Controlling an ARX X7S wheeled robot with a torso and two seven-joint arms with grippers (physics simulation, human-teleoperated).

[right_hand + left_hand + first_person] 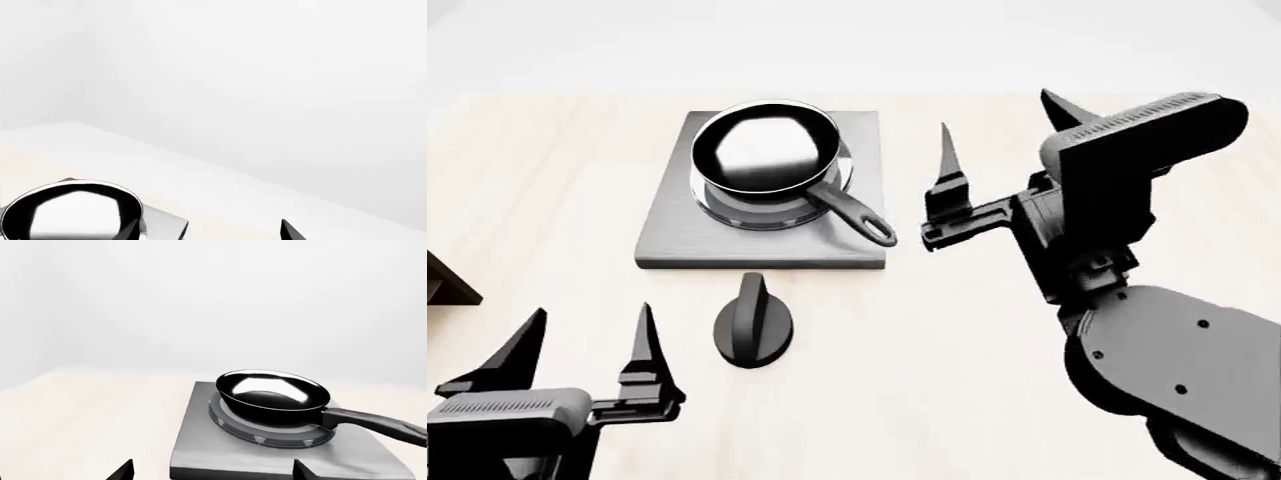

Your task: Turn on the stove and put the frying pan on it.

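With the frying pan (765, 152) seated on the burner rings of the stove (681, 225) and both the left gripper (585, 345) and right gripper (1001, 135) spread wide and empty, we judge placement done, leaving the knob (751, 320) to check.

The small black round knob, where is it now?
In the head view, the small black round knob stands on the light wooden table, just in front of the grey square stove plate, nearer the open left gripper.
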